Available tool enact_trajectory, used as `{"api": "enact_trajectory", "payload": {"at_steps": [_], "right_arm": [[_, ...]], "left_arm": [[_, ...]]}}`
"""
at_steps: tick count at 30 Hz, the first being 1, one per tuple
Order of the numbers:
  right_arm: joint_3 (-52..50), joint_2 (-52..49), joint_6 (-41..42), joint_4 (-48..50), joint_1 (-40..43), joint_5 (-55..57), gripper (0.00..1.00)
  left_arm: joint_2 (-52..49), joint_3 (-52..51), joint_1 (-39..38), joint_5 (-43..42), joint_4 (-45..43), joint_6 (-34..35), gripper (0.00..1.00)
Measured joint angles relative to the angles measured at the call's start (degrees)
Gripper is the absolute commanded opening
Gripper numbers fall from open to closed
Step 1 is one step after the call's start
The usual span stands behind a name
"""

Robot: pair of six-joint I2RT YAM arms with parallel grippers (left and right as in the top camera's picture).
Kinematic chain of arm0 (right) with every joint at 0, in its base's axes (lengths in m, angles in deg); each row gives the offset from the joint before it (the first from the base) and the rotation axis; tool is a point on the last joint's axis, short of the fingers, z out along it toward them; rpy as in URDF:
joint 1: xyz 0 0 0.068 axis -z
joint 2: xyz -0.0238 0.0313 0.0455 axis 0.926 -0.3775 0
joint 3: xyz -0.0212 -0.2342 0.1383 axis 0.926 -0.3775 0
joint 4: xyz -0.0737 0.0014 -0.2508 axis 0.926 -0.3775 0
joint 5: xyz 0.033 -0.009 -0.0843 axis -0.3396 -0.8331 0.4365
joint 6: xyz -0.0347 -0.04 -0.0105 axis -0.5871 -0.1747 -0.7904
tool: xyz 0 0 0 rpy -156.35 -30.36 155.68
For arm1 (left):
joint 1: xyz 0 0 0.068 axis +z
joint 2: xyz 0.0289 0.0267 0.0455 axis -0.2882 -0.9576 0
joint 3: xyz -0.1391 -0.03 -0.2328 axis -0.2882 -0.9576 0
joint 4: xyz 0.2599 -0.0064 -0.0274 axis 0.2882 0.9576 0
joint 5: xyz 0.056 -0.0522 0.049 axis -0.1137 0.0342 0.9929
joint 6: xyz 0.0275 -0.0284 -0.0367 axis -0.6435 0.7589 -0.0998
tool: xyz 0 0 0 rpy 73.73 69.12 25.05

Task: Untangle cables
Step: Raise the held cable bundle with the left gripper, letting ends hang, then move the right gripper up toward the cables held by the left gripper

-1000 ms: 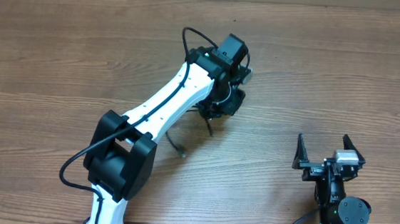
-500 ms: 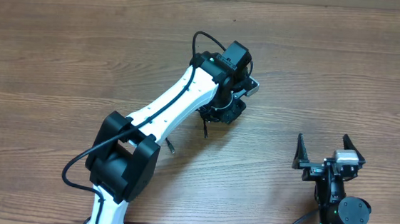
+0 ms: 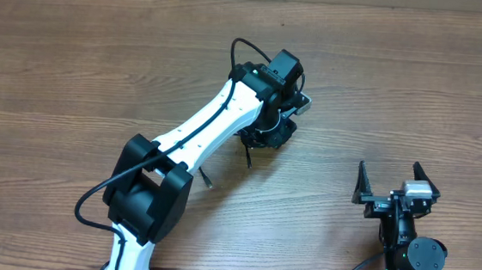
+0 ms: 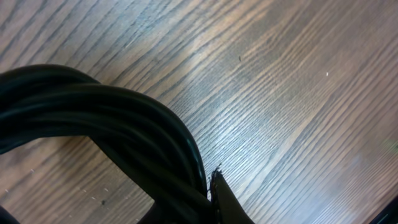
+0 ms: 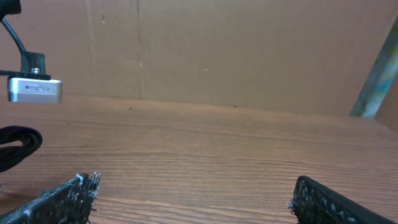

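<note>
The left gripper (image 3: 268, 135), near the centre of the surface (image 3: 75, 53), is clamped on the cables (image 4: 124, 121), whose loose ends trail toward 7 o'clock. The right gripper (image 3: 389, 167), at 4 o'clock, stands wide apart and holds nothing.

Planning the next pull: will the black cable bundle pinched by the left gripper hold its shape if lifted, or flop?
Probably floppy: the bundle of thin black cables bends in soft loops, and a loose end trails from the left gripper. Likely light, since a narrow pinch holds it. The glossy sheaths might slide against each other.
</note>
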Motion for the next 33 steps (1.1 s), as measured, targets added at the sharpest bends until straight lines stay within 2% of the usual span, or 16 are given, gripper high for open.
{"api": "enact_trajectory", "payload": {"at_steps": [11,25,33], "right_arm": [[0.0,0.0,0.0,0.0,0.0,0.0,1.00],[0.0,0.0,0.0,0.0,0.0,0.0,1.00],[0.0,0.0,0.0,0.0,0.0,0.0,1.00]], "left_arm": [[0.0,0.0,0.0,0.0,-4.4,11.8,0.04],[0.0,0.0,0.0,0.0,-4.1,13.4,0.04],[0.0,0.0,0.0,0.0,3.0,13.6,0.04]]}}
